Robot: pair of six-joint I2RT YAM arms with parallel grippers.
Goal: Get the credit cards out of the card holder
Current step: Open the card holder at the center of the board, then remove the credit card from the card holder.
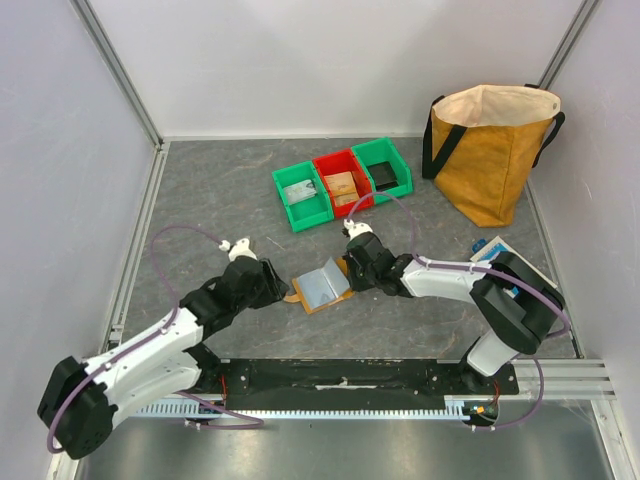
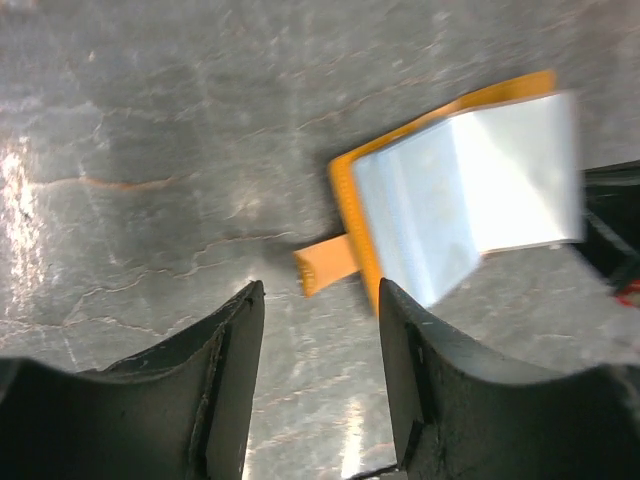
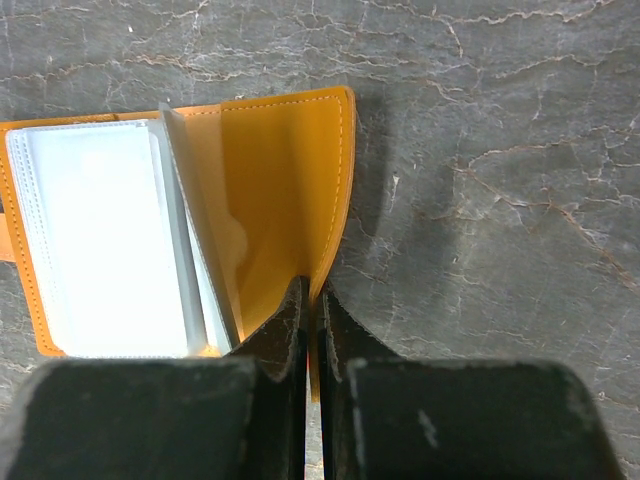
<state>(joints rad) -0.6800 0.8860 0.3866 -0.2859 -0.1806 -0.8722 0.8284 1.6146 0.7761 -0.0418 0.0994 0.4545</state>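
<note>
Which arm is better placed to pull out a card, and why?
Left: the left gripper is open and empty beside the card holder, while the right gripper is shut on its orange cover, pinning it open.

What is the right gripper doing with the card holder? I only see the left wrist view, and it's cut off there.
Observer: The right gripper is shut on the orange cover edge of the card holder.
Operator: Anything behind the holder?
Observer: Three bins, green, red, green, stand in a row beyond it.
Operator: And farther right?
Observer: A mustard bag stands upright, open-topped, by the right wall.
</note>
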